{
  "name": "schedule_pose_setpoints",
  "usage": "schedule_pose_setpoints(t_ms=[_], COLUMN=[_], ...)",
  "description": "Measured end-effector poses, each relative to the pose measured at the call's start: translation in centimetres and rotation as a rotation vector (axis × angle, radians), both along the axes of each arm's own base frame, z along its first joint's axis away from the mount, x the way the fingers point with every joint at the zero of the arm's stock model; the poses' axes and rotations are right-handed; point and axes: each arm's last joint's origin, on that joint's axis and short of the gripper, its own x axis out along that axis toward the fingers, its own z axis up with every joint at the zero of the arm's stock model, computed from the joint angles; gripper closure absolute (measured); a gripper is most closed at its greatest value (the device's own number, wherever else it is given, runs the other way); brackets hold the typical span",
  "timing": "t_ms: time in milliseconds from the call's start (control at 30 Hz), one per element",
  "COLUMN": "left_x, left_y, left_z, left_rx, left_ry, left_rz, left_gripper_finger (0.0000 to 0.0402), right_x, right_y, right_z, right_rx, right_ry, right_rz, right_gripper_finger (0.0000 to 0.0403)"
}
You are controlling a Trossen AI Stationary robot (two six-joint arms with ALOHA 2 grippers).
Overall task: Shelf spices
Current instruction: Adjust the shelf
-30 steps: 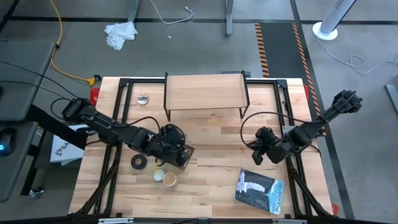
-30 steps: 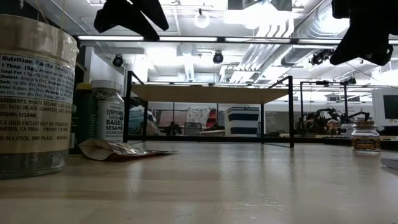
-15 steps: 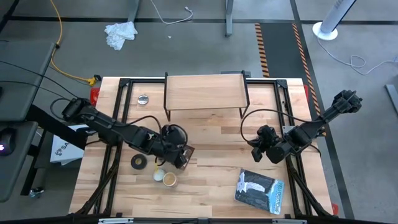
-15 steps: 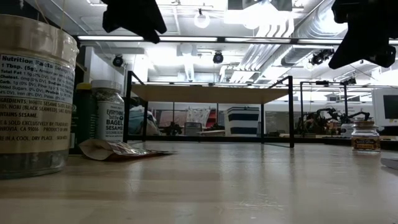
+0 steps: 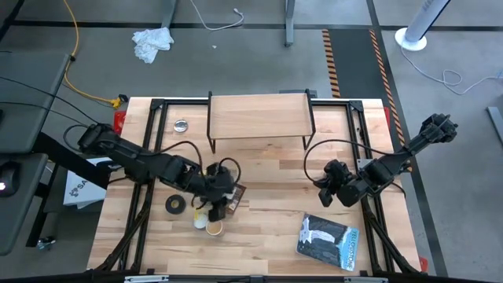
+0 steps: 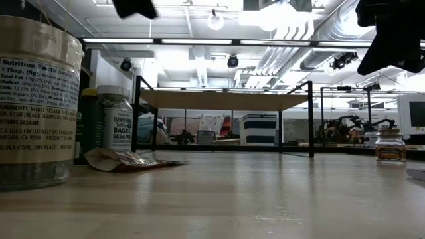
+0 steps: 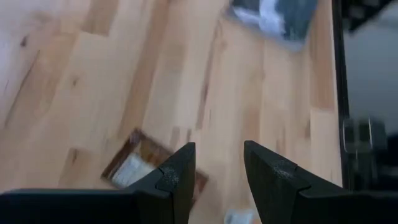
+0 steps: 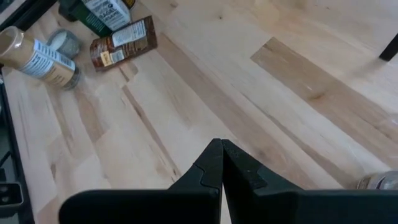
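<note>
The spices stand and lie in a group at the table's left-centre: a tan-lidded jar, a white-capped jar, a green bottle and a flat brown packet lying flat. My left gripper hovers open above this group, nothing between its fingers; the packet shows below it. My right gripper hangs shut over the table's right-centre, empty. A tiny brown-topped jar stands near it. The shelf stands at the far middle, its top bare.
A black tape roll lies left of the jars. A small round tin sits left of the shelf. A dark flat bag lies at the near right. Bare wood stretches between the two arms.
My left gripper has rolled about its own axis and risen a little above the spices, its fingers now out of the low view at the top. Its fingers stay apart. The spices have not moved.
</note>
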Motion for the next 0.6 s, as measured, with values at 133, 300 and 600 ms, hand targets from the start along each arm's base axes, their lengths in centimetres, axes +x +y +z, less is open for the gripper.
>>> schedule_pose_setpoints(t_ms=[133,300,600], left_x=[-0.9,-1.7,-2.4], left_y=[0.1,0.3,0.3], left_z=[2.0,3.3,0.9], left_rx=[0.111,0.154,0.145], left_ry=[0.053,0.128,0.341], left_rz=[-0.001,-0.084,-0.136], left_gripper_finger=[0.0270,0.0270,0.0270], right_x=[0.0,0.0,0.0], right_y=[0.0,0.0,0.0], right_z=[0.0,0.0,0.0], right_rx=[0.008,0.022,0.021], right_ry=[0.000,-0.001,0.002], right_rz=[-0.004,-0.015,-0.006], right_gripper_finger=[0.0403,0.0403,0.0403])
